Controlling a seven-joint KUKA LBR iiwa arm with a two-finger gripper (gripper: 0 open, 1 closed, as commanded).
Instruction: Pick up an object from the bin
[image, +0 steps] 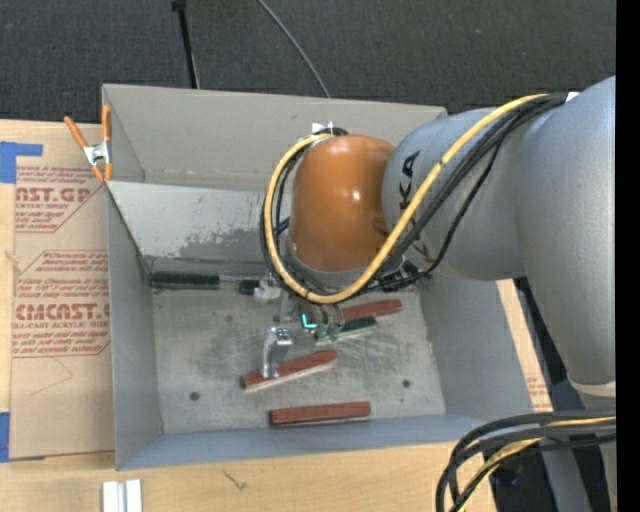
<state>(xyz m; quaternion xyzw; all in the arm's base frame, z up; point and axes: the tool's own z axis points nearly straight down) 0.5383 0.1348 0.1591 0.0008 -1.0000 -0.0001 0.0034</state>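
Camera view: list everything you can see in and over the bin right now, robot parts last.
bin: one, grey metal, middle of view
tilted bar: one, red-brown, mid floor, under the gripper
front bar: one, red-brown, lying along the near wall
third bar: one, red-brown, right of centre, partly hidden by the arm
dark stick: one, dark green, at the foot of the back wall, left
green piece: one, green, beside the third bar; kind unclear
pale bit: one, whitish, right of the dark stick; too small to name
gripper: one, silver, over the tilted bar's left part
orange cover: one, on the wrist
arm: one, grey, entering from the right
cables: yellow and black, looped round the wrist
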